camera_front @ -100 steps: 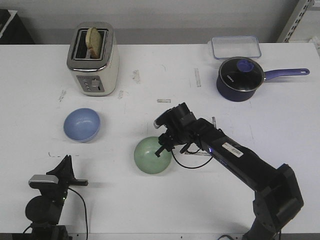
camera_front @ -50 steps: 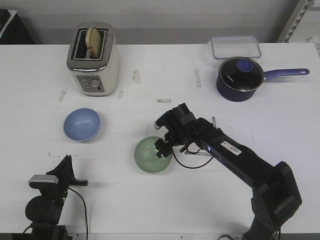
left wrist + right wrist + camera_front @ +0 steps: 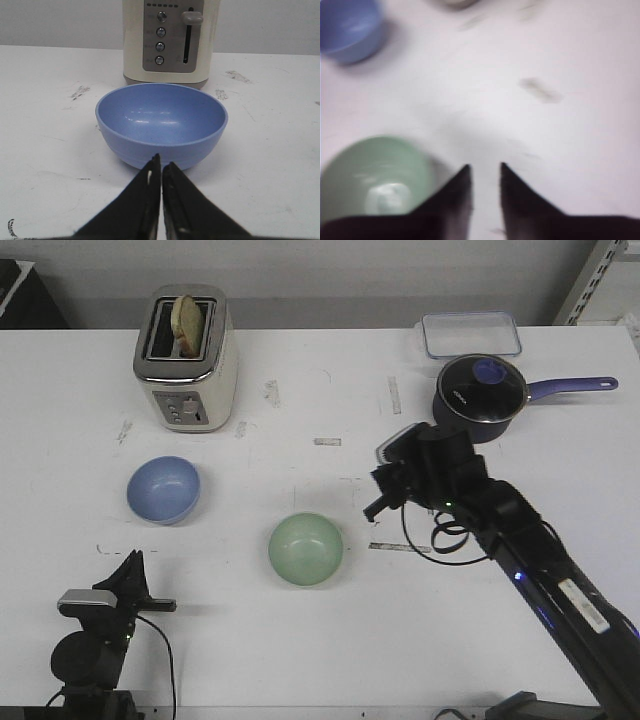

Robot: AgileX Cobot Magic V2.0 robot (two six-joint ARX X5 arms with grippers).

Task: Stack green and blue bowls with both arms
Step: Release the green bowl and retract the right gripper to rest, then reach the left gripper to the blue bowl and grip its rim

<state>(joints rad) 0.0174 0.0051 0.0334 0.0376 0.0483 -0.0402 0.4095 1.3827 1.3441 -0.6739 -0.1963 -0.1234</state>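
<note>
The pale green bowl (image 3: 305,549) stands upright on the white table, near the middle front; it also shows in the right wrist view (image 3: 375,182). My right gripper (image 3: 372,510) hangs to its right, apart from it, open with nothing between its fingers (image 3: 485,169). The blue bowl (image 3: 163,489) sits to the left, in front of the toaster. My left gripper (image 3: 133,558) rests low at the front left, shut and empty (image 3: 161,163), its tips pointing at the blue bowl (image 3: 161,122) just short of its near wall.
A cream toaster (image 3: 186,356) with bread in it stands at the back left. A dark purple lidded saucepan (image 3: 480,397) and a clear lidded container (image 3: 471,334) sit at the back right, close behind the right arm.
My right gripper let go of the green bowl's rim and drew back up and to the right. The bowl stays on the table. The left arm has not moved.
</note>
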